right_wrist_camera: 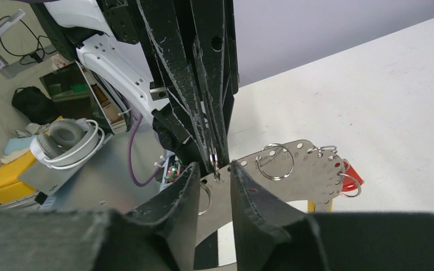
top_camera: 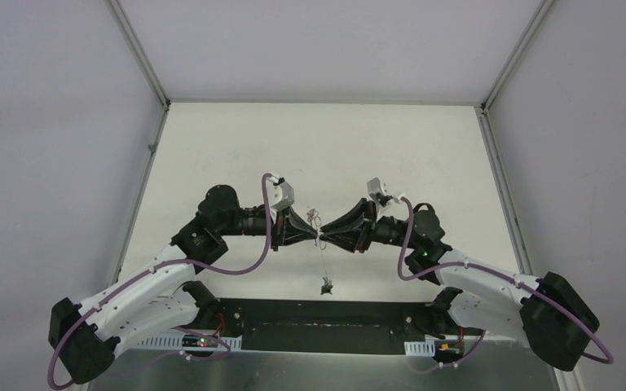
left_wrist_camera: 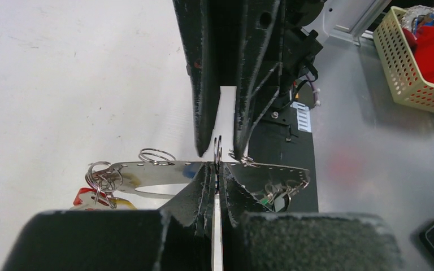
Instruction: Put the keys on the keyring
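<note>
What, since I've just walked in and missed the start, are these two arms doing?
The two arms meet at the keyring, a flat metal hoop. The left gripper is shut on one upright split ring on the rim, holding it. The right gripper faces it, slightly open around that same ring. A red key tag shows farther along the rim.

Apparently, keys point(left_wrist_camera: 92, 197) hang beneath keyring point(left_wrist_camera: 158, 172).

Left pincer point(left_wrist_camera: 217, 189) closed, right pincer point(right_wrist_camera: 215, 172) ajar.
</note>
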{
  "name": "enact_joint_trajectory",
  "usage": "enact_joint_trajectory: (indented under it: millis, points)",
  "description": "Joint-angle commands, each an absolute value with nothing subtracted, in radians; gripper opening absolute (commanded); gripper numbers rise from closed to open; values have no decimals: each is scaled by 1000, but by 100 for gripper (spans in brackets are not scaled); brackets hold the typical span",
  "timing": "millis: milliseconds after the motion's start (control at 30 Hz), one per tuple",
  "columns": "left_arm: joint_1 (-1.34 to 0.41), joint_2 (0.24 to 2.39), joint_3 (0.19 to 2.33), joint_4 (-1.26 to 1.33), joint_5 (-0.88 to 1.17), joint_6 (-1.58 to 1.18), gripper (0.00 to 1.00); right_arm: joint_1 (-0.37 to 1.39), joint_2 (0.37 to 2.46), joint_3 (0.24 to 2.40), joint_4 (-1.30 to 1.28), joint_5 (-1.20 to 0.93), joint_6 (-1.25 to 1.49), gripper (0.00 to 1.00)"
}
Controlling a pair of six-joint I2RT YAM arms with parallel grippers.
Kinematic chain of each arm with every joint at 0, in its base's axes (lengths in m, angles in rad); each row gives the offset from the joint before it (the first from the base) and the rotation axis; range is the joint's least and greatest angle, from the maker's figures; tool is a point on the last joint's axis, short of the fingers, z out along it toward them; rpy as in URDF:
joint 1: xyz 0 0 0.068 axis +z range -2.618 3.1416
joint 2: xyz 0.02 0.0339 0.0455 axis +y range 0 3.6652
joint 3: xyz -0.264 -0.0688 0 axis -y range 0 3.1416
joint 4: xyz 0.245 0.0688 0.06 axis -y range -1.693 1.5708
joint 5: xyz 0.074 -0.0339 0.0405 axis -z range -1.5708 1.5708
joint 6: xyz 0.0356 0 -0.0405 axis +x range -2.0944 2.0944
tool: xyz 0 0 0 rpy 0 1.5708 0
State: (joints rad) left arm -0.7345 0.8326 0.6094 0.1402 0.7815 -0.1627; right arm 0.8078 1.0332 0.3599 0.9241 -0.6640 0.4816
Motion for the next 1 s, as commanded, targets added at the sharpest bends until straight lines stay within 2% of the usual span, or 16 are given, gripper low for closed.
enact_joint_trajectory:
  millis: [0,33,100,333,433,733,967]
  points:
    - [-744,801,727,-1,732,-92,0,810,997,372,967,-664,476,39]
    - [-744,803,755,-64,727,-82,0,810,988,373,953,-659,467,46]
    - [-745,819,814,-180,720,-63,0,810,964,384,905,-653,433,54]
    - [-747,885,1016,-562,683,17,0,810,906,477,651,-683,291,60]
    - [-750,928,1099,-700,651,45,0,814,933,505,651,-711,289,58]
    - [-800,1079,1343,-1040,540,70,0,856,1062,576,735,-767,297,38]
    - [-855,1130,1423,-1120,488,65,0,900,1148,602,813,-769,324,35]
